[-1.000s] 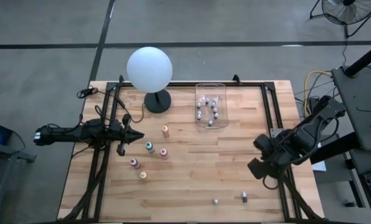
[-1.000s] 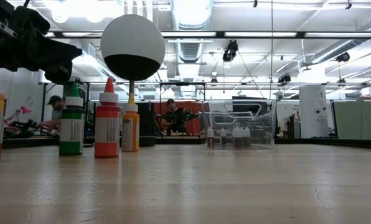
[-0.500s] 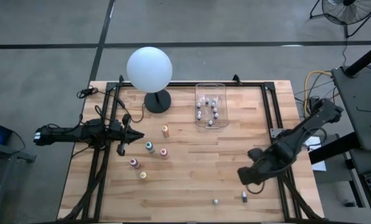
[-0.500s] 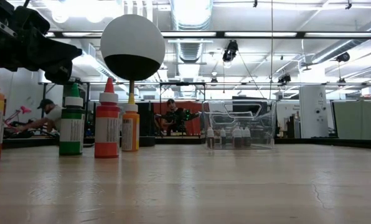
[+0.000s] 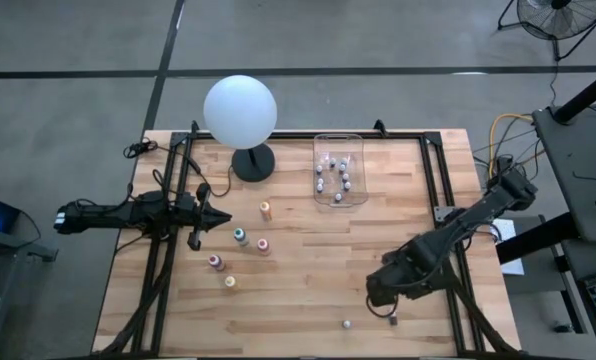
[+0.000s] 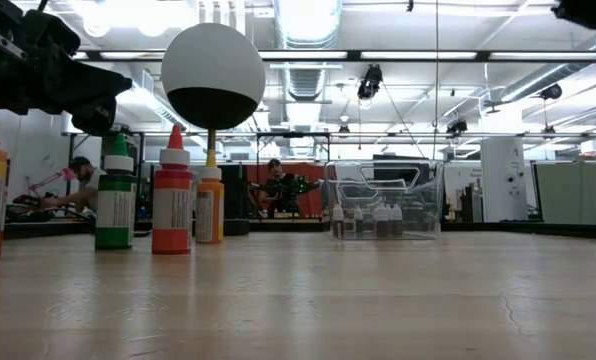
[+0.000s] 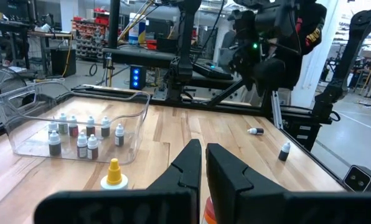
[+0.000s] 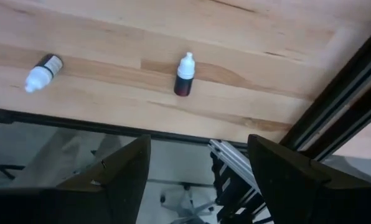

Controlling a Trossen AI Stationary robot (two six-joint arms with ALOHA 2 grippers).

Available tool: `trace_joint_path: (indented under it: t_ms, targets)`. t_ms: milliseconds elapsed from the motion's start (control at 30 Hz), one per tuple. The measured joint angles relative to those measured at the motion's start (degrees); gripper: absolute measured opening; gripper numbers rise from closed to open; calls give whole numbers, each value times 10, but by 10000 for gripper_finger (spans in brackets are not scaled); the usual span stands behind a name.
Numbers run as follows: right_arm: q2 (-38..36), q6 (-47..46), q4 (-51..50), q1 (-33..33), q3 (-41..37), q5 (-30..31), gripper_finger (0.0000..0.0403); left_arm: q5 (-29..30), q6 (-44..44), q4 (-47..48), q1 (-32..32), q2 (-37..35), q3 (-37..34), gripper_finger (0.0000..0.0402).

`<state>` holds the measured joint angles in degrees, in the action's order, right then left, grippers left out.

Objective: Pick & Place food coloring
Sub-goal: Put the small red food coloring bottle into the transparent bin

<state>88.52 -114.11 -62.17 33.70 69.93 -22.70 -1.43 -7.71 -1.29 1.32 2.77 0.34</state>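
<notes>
Wooden table (image 5: 308,280) | right pincer (image 5: 381,295) released, above | lying small bottle (image 8: 183,74) near, untouched

- I see small dark-and-white bottles (image 5: 336,176) standing inside the clear bin.
- Five larger coloured bottles (image 5: 240,237) stand mid-table.
- One small bottle (image 8: 184,74) stands near the table's edge; another (image 8: 41,70) lies beside it.

A workshop hall: exposed ceiling ducts (image 6: 308,25), equipment racks (image 7: 142,37).
</notes>
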Motion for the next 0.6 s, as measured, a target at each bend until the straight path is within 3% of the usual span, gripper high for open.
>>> trace_joint_path:
  t_ms: [200, 600]
  targets:
    - [26, 13, 64, -10, -33, -33, 249, 0, 0, 0, 0, 0, 0, 0]
    - [37, -60, 278, -13, -146, -54, 246, 0, 0, 0, 0, 0, 0, 0]
